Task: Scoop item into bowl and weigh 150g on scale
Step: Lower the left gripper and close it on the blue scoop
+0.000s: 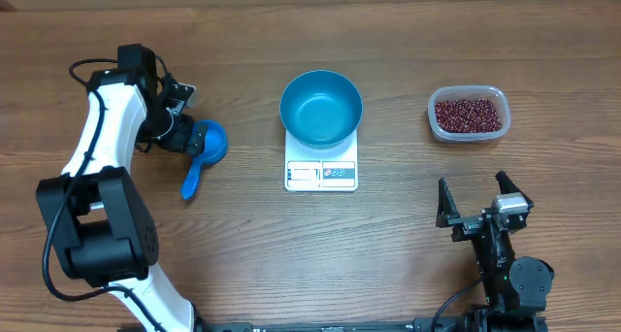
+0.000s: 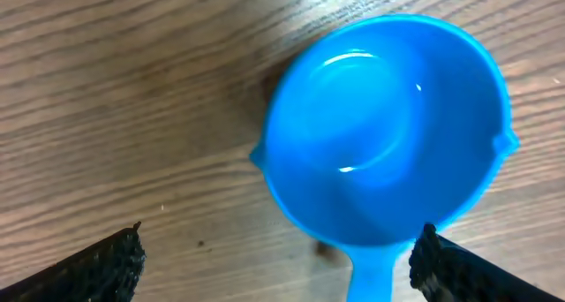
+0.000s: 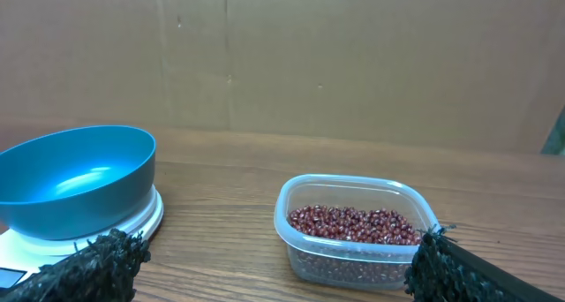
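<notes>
Bowl (image 1: 321, 107) on scale (image 1: 321, 175), centre of table (image 1: 388, 254); scoop (image 1: 202, 149) toward the left edge; tub (image 1: 469, 137) holding beans (image 1: 469, 116) toward the far right corner.

A mid-brown wood grain with darker streaks is shown across the surface (image 1: 243, 264). The bowl (image 1: 321, 107) is coloured a deep teal-blue, unpatterned, with pale highlights inside. The scale (image 1: 321, 175) is seen as white, with a greyish panel along one edge. The beans (image 1: 469, 115) are rendered dark red-brown, flecked with lighter glints, and the tub (image 1: 431, 111) around them is clear and colourless. A brighter sky-blue is seen on the scoop (image 1: 204, 149). The left arm (image 1: 97, 138) is finished in white with black joints. The left tool (image 2: 278, 260) and right tool (image 1: 475, 186) are coloured matt black. The backdrop (image 3: 353, 55) is plain tan-brown.
</notes>
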`<state>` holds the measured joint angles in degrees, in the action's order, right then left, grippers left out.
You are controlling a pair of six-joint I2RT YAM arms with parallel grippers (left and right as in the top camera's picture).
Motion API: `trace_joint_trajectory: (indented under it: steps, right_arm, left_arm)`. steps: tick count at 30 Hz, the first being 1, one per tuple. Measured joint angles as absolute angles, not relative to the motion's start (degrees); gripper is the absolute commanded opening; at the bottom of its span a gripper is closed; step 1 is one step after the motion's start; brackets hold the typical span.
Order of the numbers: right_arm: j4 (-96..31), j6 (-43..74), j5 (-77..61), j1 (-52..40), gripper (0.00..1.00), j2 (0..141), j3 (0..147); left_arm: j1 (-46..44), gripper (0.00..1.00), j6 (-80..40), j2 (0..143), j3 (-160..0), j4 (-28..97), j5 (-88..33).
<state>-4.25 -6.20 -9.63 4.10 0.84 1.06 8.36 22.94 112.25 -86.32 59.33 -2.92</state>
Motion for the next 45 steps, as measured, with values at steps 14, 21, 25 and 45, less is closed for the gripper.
trace_joint_trajectory:
  steps: [14, 21, 25, 45]
  right_arm:
    - [-4.29, -6.17, -9.61, 4.1, 1.0, 0.84, 1.06]
    - [-4.27, -6.2, -9.63, 4.1, 1.0, 0.84, 1.06]
    - [-4.27, -6.2, -9.61, 4.1, 1.0, 0.84, 1.06]
    - [-4.29, -6.2, -9.63, 4.1, 1.0, 0.84, 1.06]
  left_arm:
    - [8.36, 1.0, 23.14, 112.79, -86.32, 54.19, -2.72]
    - [8.36, 1.0, 23.14, 112.79, -86.32, 53.93, -2.72]
    - [8.36, 1.0, 23.14, 112.79, -86.32, 53.12, -2.74]
    - [8.36, 0.99, 23.14, 118.3, -86.32, 51.59, -2.74]
